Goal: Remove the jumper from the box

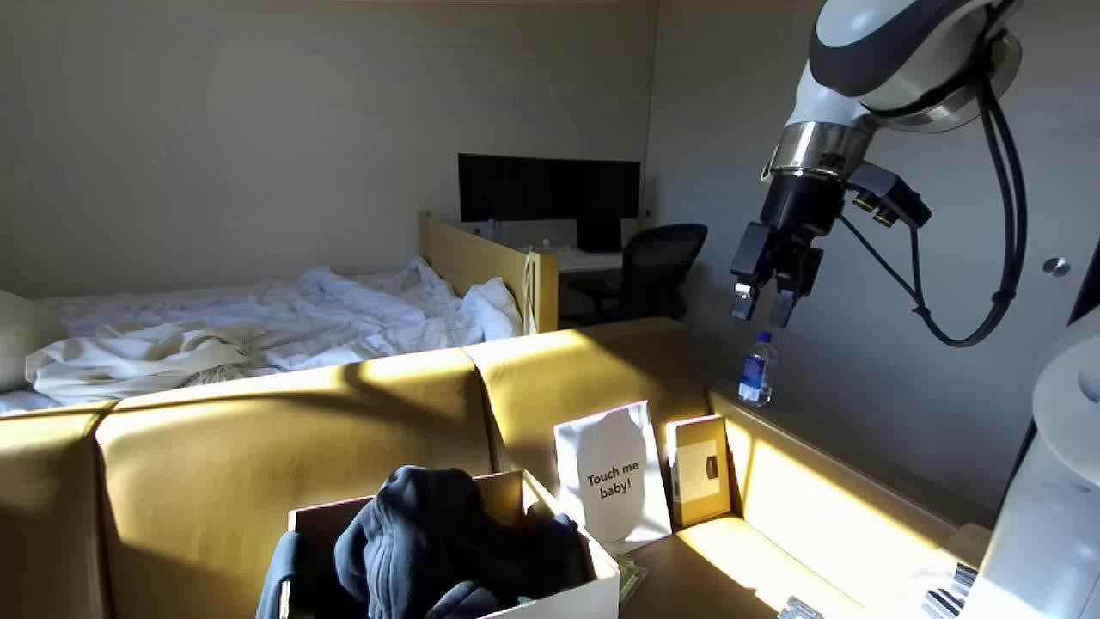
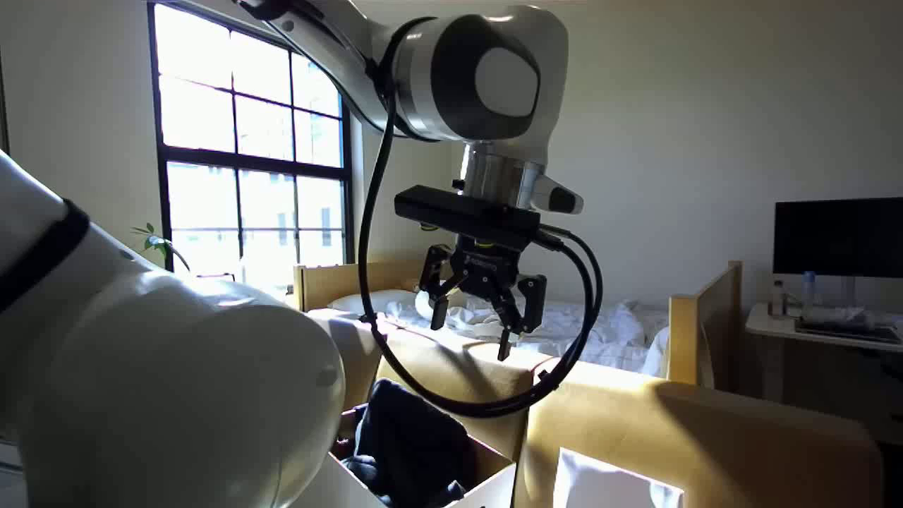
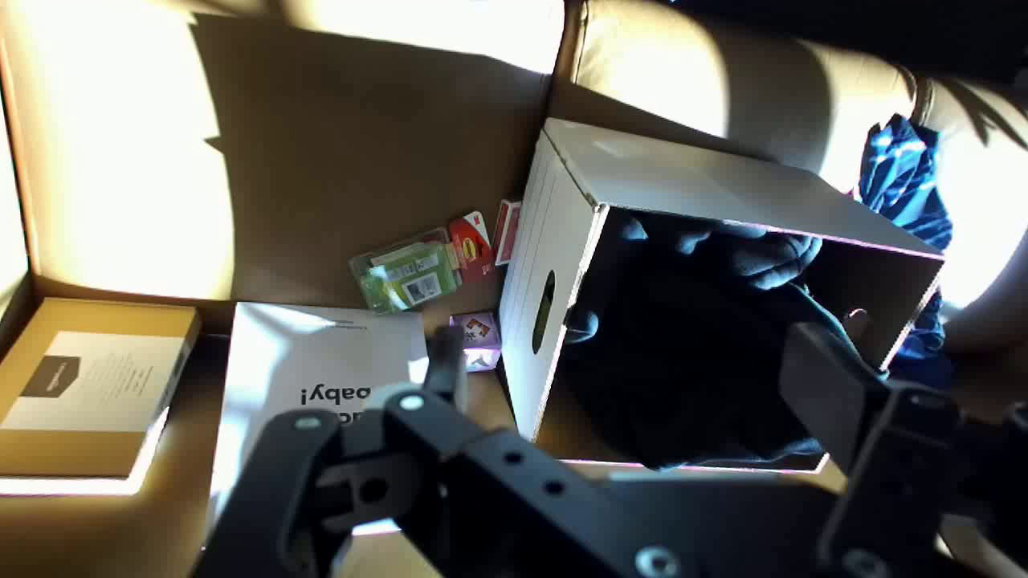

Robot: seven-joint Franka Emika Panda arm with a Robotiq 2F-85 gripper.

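The dark navy jumper [image 1: 412, 533] lies bunched in the white box [image 1: 593, 593] on the tan sofa and rises above its rim. In an exterior view the jumper [image 2: 409, 437] and box [image 2: 497, 487] are partly hidden by the arm and cut off at the bottom. My gripper [image 1: 763, 309] is open and empty, high above the sofa; it also shows in an exterior view [image 2: 472, 331]. In the wrist view the fingers [image 3: 634, 365] stand wide apart, with the jumper [image 3: 683, 337] and box [image 3: 554, 201] below, apart from them.
A white "Touch me baby!" sheet [image 1: 614, 481] and a yellow box [image 1: 698, 473] lean on the sofa. Small packages [image 3: 418, 269] lie beside the box. Blue cloth [image 3: 907, 193] lies outside it. A water bottle [image 1: 758, 374] stands by the sofa arm [image 1: 825, 481].
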